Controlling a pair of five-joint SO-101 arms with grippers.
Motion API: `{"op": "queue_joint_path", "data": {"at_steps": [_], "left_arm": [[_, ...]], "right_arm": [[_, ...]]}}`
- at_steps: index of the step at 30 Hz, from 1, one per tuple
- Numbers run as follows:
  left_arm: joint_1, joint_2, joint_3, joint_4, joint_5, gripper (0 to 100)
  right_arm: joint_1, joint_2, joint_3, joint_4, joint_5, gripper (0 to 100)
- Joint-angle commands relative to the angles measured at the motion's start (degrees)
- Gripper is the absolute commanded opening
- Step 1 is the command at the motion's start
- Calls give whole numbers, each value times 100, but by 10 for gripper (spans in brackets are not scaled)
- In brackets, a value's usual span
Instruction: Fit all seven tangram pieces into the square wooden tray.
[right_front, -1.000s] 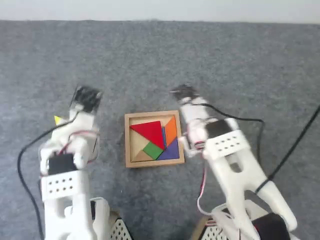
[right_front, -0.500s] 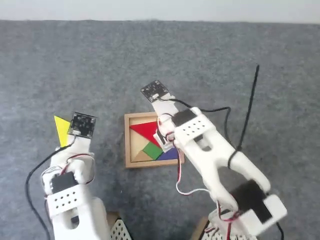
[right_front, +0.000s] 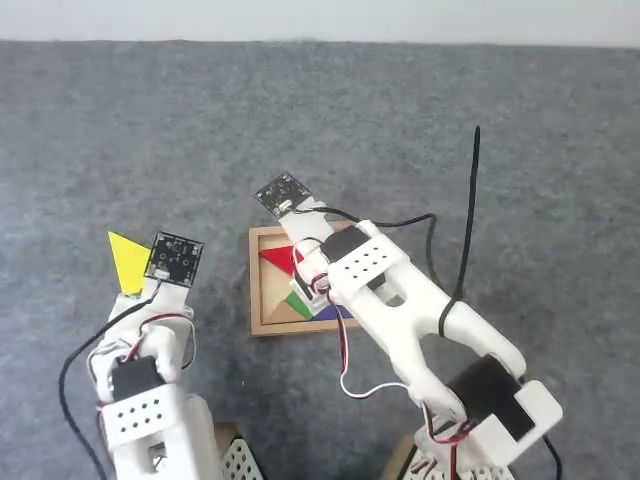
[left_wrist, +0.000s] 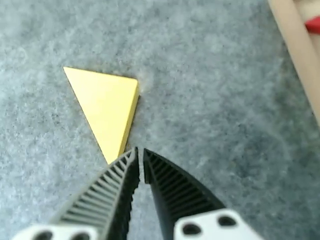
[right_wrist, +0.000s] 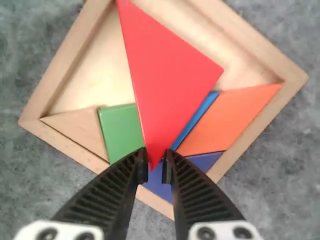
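The square wooden tray (right_front: 257, 300) lies mid-table. In the right wrist view the tray (right_wrist: 50, 85) holds a large red triangle (right_wrist: 165, 75), a green square (right_wrist: 120, 130), an orange piece (right_wrist: 230, 120), a blue strip (right_wrist: 197, 120), a dark blue piece (right_wrist: 200, 165) and a wood-coloured triangle (right_wrist: 75, 127). The red triangle rests askew over the blue strip. My right gripper (right_wrist: 154, 165) is shut on its pointed corner. A yellow triangle (right_front: 128, 260) lies on the carpet left of the tray. My left gripper (left_wrist: 140, 157) is shut and empty, just at the tip of the yellow triangle (left_wrist: 105, 105).
Grey carpet covers the table all around. The right arm (right_front: 400, 300) reaches across the tray from the near right, trailing a black cable (right_front: 470, 200). A corner of the tray rim (left_wrist: 295, 40) appears in the left wrist view.
The right arm swung from the tray's right side to over the tray. The left arm drew back toward the near edge, uncovering more of the yellow triangle.
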Motion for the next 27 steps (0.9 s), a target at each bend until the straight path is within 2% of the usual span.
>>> {"op": "queue_joint_path", "data": {"at_steps": [1,5,10,14,17,27], "left_arm": [[44,-475,4,264,-53,13],[44,-941,136,492,-53,13],[44,-1670,330,888,-62,13],[62,-2418,453,1345,-62,13],[70,-2901,514,1723,-62,13],[70,-2787,514,1582,-44,13]], "right_arm": [[-242,-31,-334,-110,-44,66],[-330,-84,-334,-66,255,62],[514,-31,-501,-75,352,61],[611,-31,-492,-84,352,61],[514,4,-501,-119,325,61],[-585,919,-703,-268,141,61]]}}
